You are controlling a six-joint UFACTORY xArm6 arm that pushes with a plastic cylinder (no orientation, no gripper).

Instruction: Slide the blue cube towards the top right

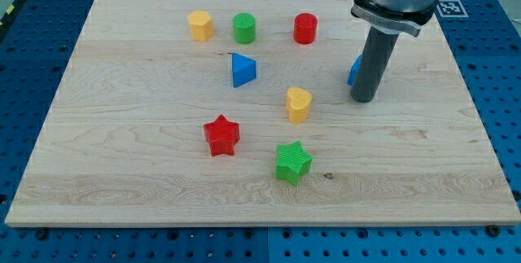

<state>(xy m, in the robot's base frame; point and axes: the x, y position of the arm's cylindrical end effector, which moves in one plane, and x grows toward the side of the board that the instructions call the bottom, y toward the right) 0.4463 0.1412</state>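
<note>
Blue cube [355, 69] is showing only as a thin blue sliver at the view's right, peeking out from behind the left side of the dark rod, so its shape is mostly hidden. My tip [363, 99] is resting on the wooden board [122, 173] just in front of that cube, apparently touching it, holding nothing. Well apart toward the view's left, a blue triangular block [242, 70] and a yellow heart block [299, 104] are sitting.
</note>
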